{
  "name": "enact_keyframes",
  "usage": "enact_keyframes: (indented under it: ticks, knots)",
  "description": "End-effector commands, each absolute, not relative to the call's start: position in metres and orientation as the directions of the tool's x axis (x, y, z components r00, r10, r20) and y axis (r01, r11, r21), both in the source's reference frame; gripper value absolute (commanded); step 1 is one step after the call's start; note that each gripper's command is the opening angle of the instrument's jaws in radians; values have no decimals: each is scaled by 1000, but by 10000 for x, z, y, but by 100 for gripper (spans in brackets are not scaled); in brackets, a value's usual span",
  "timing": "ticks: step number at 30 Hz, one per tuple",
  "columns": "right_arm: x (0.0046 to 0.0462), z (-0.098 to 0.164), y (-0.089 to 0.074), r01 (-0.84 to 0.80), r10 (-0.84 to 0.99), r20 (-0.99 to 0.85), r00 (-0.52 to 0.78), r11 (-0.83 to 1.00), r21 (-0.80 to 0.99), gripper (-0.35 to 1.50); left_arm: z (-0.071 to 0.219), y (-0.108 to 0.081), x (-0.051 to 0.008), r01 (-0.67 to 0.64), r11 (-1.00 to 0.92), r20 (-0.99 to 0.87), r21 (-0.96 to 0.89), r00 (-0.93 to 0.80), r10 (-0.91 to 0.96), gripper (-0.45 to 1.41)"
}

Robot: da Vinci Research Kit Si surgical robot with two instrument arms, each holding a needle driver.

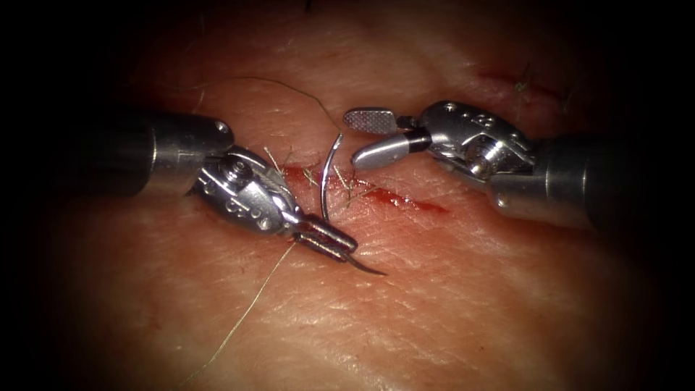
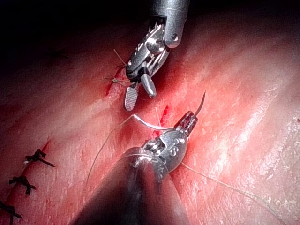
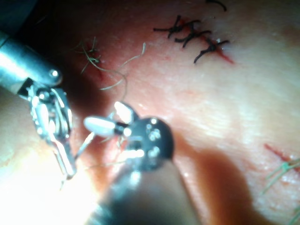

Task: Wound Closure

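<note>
Left needle driver pinches the curved needle near its tip, just below the cut in the tissue.

The needle's point juts past the pressed-together fingers, while its body arcs up across the cut, free of the tissue, with pale thread trailing down and left. The right needle driver hovers just right of the needle's tail, fingers spread and holding nothing. Dark knotted stitches sit farther along the tissue.

Dark vignette rings the endoscope view; glare whitens the tissue.
</note>
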State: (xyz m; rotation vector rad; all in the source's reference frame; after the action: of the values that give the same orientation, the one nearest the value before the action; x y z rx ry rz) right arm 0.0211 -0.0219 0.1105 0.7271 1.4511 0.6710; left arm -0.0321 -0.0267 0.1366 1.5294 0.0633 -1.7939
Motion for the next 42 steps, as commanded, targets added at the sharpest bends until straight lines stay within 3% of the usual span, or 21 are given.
enact_keyframes:
  ticks: [1,16,29,31,32,33,34,39,40,41,42]
  knots:
    - [215,1115,-221,22,778,-629,20,628,778,129,1371,-269,-326,567,-708,-863,422,10,-506,-45]
    - [248,1142,-240,19,761,-648,19,648,762,129,1357,-273,-336,562,-715,-866,415,3,-500,-45]
    - [250,1132,-242,46,768,-640,18,639,768,121,1359,-271,-341,562,-716,-865,414,-3,-502,-45]
    - [250,1133,-243,73,770,-637,22,635,769,72,1359,-271,-341,562,-716,-865,414,-3,-502,-45]
    - [250,1133,-243,73,770,-637,22,635,769,72,1359,-271,-341,562,-716,-865,414,-3,-502,-45]
    - [250,1133,-244,98,769,-639,25,634,767,7,1359,-271,-341,562,-716,-865,414,-3,-502,-45]
    - [250,1133,-244,105,769,-639,25,634,767,-35,1359,-271,-341,562,-716,-865,414,-3,-502,-45]
    - [244,1134,-240,87,773,-635,-3,633,770,-35,1357,-269,-340,556,-720,-861,415,-16,-509,-45]
    - [240,1135,-235,68,778,-628,-7,627,776,-35,1356,-266,-339,550,-736,-867,395,-43,-497,10]
    - [240,1135,-235,68,778,-628,-7,627,776,-35,1356,-266,-339,550,-736,-867,395,-43,-497,10]
    - [238,1136,-233,55,775,-632,-8,631,774,-35,1354,-264,-339,548,-743,-872,383,-52,-487,42]
